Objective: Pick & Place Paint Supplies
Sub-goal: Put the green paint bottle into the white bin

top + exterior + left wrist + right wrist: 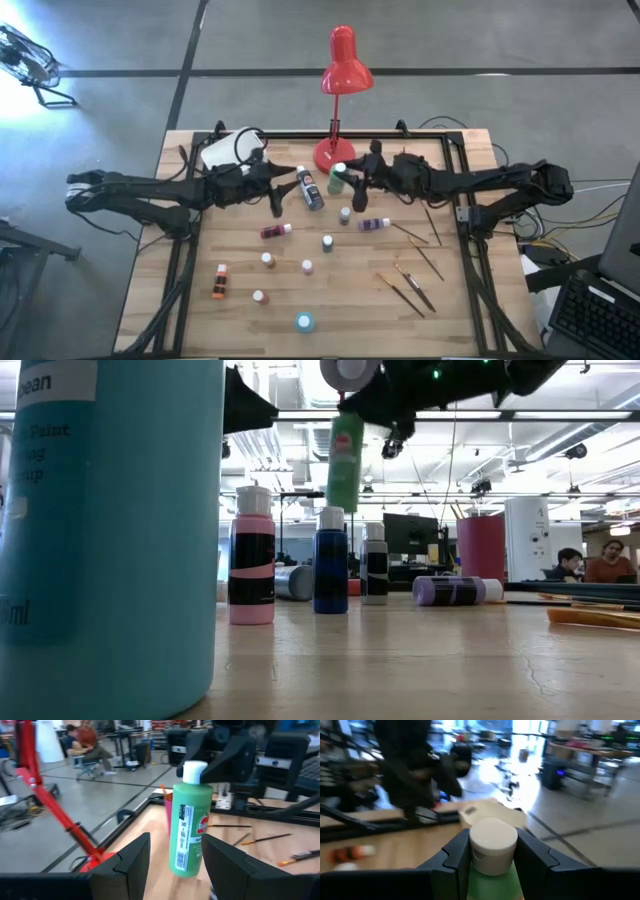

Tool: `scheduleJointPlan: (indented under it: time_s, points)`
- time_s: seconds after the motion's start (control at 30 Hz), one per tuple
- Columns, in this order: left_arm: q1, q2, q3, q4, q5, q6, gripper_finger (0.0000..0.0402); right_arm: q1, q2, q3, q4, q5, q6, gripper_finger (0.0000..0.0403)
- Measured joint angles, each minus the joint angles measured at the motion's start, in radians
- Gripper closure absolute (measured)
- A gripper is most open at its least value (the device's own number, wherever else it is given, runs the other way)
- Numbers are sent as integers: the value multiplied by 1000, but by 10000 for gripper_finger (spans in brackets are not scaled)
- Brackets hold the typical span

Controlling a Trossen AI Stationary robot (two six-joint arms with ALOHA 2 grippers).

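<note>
A green paint bottle (190, 827) with a white cap hangs upright above the table (346, 460), near the red lamp's base in the high view (337, 178). My right gripper (492, 840) is shut on it and reaches in from the table's right (352, 180). My left gripper (176, 839) is open. It reaches in from the left (278, 190), and its fingers point at the bottle, still a little short of it. Other small bottles stand or lie on the wood, among them a blue one (311, 188) and a purple one (373, 224). Brushes (410, 290) lie to the right. My right gripper pinches the green bottle's white cap (480, 850) between its two fingers, at the very top of the bottle (194, 771). The bottle hangs upright below the fingers, lifted clear of the table (346, 490).
The red desk lamp (340, 90) stands at the far edge, its base just behind the grippers. A pink cup (481, 547) stands on the table. A white object (225, 148) sits at the far left. A teal bottle (304, 321) stands near the front edge. People sit in the room behind.
</note>
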Motion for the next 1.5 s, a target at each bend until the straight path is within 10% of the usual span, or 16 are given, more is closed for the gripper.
scheduleJointPlan:
  time_s: [0.27, 0.77, 1.5]
  points:
    - [0, 5, 1, 2, 160, -36, 217, 10, 26, 120, -38, -247, 25, 291]
    - [-1, 108, 32, 32, 236, -50, 91, 35, 108, 257, -148, -243, -11, 291]
    - [-2, 185, 105, 68, 342, 18, 87, 76, 172, 306, -149, -262, -33, 291]
